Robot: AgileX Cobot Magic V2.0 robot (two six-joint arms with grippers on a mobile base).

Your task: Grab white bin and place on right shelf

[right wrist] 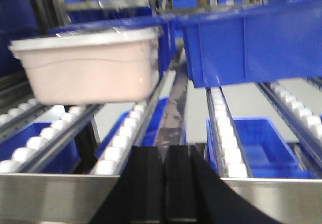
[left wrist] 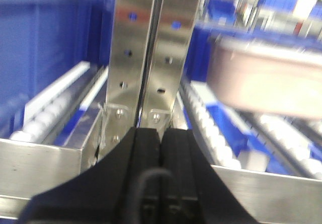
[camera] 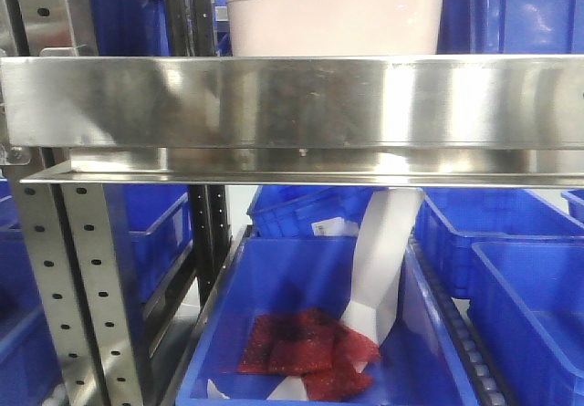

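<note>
The white bin (camera: pixel 334 12), a pinkish-white tub, sits on the roller tracks of the steel right shelf (camera: pixel 292 105), just behind its wide shiny front rail. The left wrist view shows the bin (left wrist: pixel 266 80) blurred at the right; in the right wrist view the bin (right wrist: pixel 90 68) is at the upper left on white rollers. My left gripper (left wrist: pixel 161 133) is shut and empty, in front of a perforated upright post (left wrist: pixel 151 48). My right gripper (right wrist: pixel 164 151) is also shut and empty, over the front rail (right wrist: pixel 50 196), to the right of the bin and apart from it.
Blue plastic bins (right wrist: pixel 251 43) stand beside the white bin on the same level and fill the level below (camera: pixel 319 324). One lower bin holds red mesh bags (camera: pixel 306 351) and a white strip. Perforated posts (camera: pixel 82 278) stand at the left.
</note>
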